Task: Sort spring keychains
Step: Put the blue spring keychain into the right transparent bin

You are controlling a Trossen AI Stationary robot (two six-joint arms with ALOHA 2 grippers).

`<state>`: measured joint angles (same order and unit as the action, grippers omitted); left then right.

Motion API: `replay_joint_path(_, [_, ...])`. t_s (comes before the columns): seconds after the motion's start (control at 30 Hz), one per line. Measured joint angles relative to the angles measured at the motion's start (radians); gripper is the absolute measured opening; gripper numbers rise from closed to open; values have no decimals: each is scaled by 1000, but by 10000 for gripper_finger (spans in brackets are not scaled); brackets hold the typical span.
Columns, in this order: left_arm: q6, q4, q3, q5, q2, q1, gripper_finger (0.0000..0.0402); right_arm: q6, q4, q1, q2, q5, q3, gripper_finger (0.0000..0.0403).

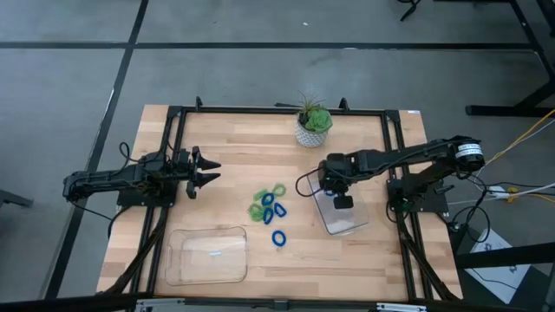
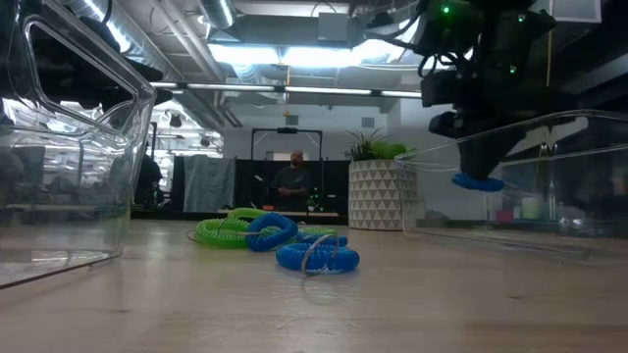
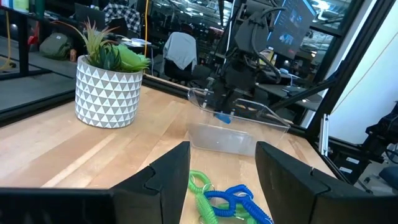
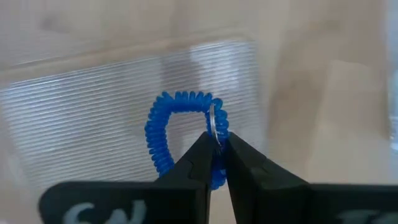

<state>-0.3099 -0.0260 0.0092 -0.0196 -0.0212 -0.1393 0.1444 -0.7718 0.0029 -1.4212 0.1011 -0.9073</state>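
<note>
Above the clear plastic tray [image 1: 340,217], the right gripper [image 4: 214,149] pinches 1 bright blue coiled plastic keychain [image 4: 180,134] by its springy, probably light, soft coil, while the left gripper [image 1: 211,171] waits open.

The surface [image 1: 225,139] is pale wood in butt-jointed strips, with a smooth low sheen. A matt black metal frame [image 1: 260,111] borders it. The right-hand tray [image 1: 340,224] is clear glossy plastic with a finely ribbed floor; the larger tray [image 1: 206,256], toward seven o'clock from the keychain pile, is the same clear plastic and catches ceiling glare on its walls. The spring keychains [image 1: 269,206] are coiled plastic, shiny bright blue and light green. The blue keychain [image 4: 180,127] pinched in the right gripper [image 4: 214,155] carries a thin bright metal ring. That gripper's jaws are matt black. The plant pot [image 3: 107,90] looks matt, white with a grey triangle print.
</note>
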Motion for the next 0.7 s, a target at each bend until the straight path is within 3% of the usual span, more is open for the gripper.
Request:
replay_joint_path(0.13, [0,0,0,0,0,0,178,-93,6,0,0,75,0,47])
replay_joint_path(0.5, [0,0,0,0,0,0,178,-137,-118,-1,0,80,0,70])
replay_joint_path(0.7, [0,0,0,0,0,0,178,-171,-165,-1,0,82,0,122])
